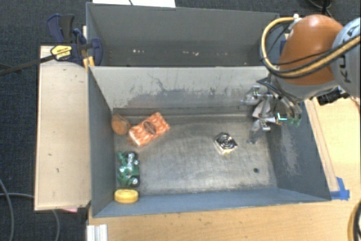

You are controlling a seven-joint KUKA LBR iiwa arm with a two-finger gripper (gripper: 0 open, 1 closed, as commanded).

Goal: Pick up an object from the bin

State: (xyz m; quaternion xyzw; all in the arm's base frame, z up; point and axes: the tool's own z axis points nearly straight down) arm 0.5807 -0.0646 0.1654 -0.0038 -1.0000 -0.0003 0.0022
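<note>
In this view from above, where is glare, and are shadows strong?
Camera view: the small silver thing left of the hand glints brightly; the floor of the grey bin has a dull pale sheen; shadows are soft, with no hard edges.

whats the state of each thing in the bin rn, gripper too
gripper: down in the bin's right part, just right of the silver thing, apart from it
silver crumpled thing: loose on the floor, not gripped
orange packet: lying askew, close beside the brown lump
brown lump: resting by the left wall
green patterned packet: lying along the left wall
yellow cap: flat in the front left corner
</note>
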